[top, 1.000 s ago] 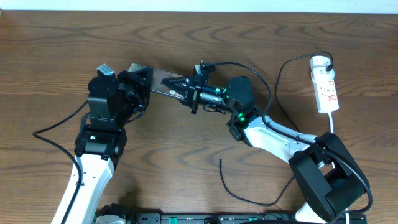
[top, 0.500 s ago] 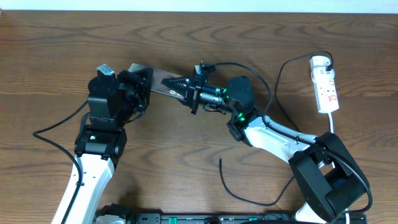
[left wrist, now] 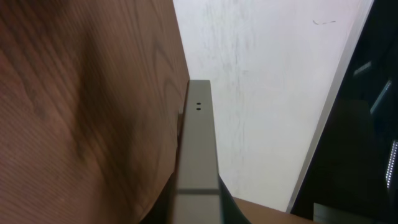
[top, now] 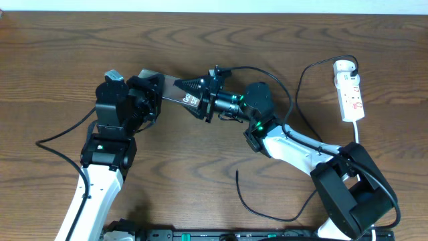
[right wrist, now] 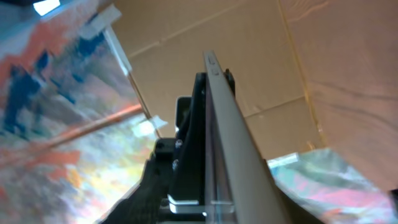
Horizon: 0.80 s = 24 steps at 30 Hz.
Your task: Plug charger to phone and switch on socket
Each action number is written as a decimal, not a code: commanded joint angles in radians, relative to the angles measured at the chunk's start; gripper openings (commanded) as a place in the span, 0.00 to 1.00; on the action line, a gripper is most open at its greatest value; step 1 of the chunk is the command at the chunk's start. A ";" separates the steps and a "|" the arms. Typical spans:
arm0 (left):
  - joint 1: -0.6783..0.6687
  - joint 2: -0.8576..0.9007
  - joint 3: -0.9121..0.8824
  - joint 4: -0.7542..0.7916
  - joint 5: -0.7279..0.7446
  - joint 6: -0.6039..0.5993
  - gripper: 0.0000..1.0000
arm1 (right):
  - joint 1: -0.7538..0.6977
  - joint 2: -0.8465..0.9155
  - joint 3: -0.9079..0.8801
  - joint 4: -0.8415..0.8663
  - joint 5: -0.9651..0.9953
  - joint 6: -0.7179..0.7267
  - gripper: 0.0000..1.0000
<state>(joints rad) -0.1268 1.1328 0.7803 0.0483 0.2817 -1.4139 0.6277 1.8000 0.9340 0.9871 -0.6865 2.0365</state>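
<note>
**Phone in the air, charger tip untouched**

The flat dark-grey rectangular phone (top: 172, 87) is off the brown wooden surface (top: 200, 147) and bridged between your two arms. The left tool (top: 150, 90) is clamped across the phone's flat faces at its left end. The left wrist view looks straight along the phone's thin edge (left wrist: 198, 149), where two small holes show.

The right tool (top: 194, 94) straddles the phone's other end. It is not pinching the slab, only sitting around it.

The long thin black charger cable (top: 267, 213) lies on the surface, well apart from the phone on the side nearer the arm bases. Its plug tip (top: 237, 173) is free and held by nothing. The white elongated power strip socket (top: 352, 95) lies well to the right of the phone, with its red switch marks facing up.

Treat the phone as stiff, smooth-sided and probably slippery, with faces that would not forgive a drop. Hold it across the faces and keep the port end clear. Which end has the port cannot be told here.

The cable looks light and limp. Take it just behind the tip, or the tip will likely sag away from the port.
</note>
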 commanded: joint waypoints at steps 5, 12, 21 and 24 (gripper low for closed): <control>0.005 -0.003 0.018 0.010 -0.007 0.003 0.07 | 0.021 -0.005 0.014 0.004 -0.004 -0.012 0.96; 0.032 -0.003 0.018 0.010 -0.005 0.003 0.07 | 0.021 -0.005 0.014 0.004 0.000 -0.045 0.99; 0.127 -0.005 0.018 0.014 0.047 0.007 0.08 | 0.018 -0.005 0.014 0.003 0.000 -0.060 0.99; 0.198 -0.005 0.018 0.014 0.112 0.007 0.07 | 0.008 -0.004 0.014 0.003 -0.001 -0.064 0.99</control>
<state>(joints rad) 0.0055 1.1347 0.7803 0.0494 0.3138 -1.4136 0.6273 1.8000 0.9344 0.9886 -0.6880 2.0018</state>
